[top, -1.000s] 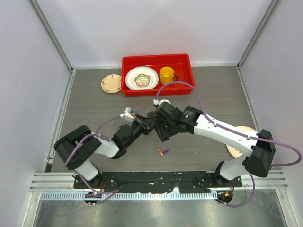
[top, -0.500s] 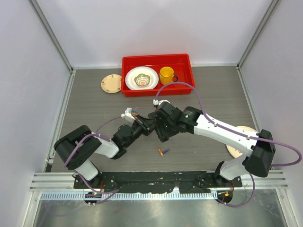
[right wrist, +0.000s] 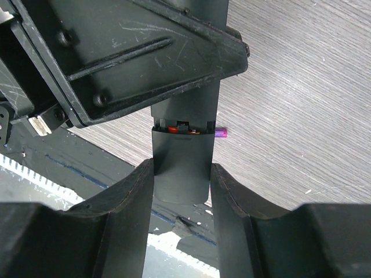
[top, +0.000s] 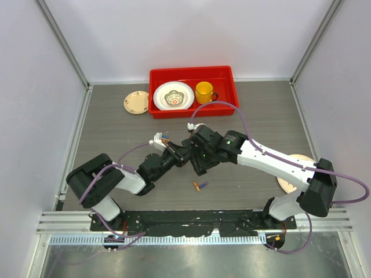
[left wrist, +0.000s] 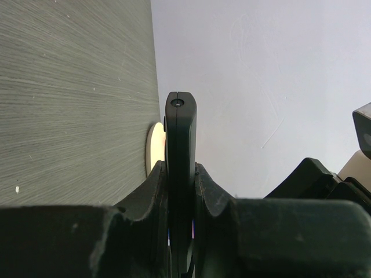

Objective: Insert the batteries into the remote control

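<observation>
The remote control (left wrist: 181, 133), a slim black bar, stands edge-on in my left gripper (left wrist: 181, 174), which is shut on its flat faces. In the right wrist view the remote control (right wrist: 181, 168) points down between my right gripper's (right wrist: 181, 179) fingers (right wrist: 130, 202), which press on both of its narrow sides. A red and an orange battery (right wrist: 174, 130) show in its open slot. In the top view both grippers meet mid-table, left (top: 183, 152) and right (top: 195, 156), hiding the remote. Two loose batteries (top: 200, 185), orange and purple, lie on the table below them; the purple one (right wrist: 220, 133) shows behind the remote.
A red tray (top: 226, 72) at the back holds a white bowl (top: 173, 95) and a yellow cup (top: 203, 91). A small plate (top: 136, 102) lies left of it. A pale wooden disc (top: 285, 184) sits at the right, partly under the right arm.
</observation>
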Robot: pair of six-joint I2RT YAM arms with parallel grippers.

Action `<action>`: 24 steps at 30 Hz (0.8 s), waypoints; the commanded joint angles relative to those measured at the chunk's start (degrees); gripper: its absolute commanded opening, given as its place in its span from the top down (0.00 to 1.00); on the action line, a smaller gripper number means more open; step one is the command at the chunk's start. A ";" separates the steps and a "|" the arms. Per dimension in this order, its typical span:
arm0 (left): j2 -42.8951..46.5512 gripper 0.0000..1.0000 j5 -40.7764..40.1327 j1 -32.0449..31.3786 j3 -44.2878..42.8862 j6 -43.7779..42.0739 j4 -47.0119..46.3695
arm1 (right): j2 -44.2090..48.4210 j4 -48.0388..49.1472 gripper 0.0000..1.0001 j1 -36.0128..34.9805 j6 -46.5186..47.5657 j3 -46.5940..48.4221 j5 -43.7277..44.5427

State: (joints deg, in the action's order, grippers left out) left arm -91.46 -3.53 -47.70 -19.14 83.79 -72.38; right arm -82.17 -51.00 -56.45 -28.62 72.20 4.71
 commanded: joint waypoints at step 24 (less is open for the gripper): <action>6.12 1.00 3.35 -1.25 -1.25 -1.17 -7.16 | -3.52 -2.87 0.99 0.55 1.73 -0.05 -0.14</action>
State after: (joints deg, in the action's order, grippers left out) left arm -88.95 -2.07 -48.38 -18.61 80.90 -68.66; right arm -83.79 -50.98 -56.34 -28.60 71.48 3.29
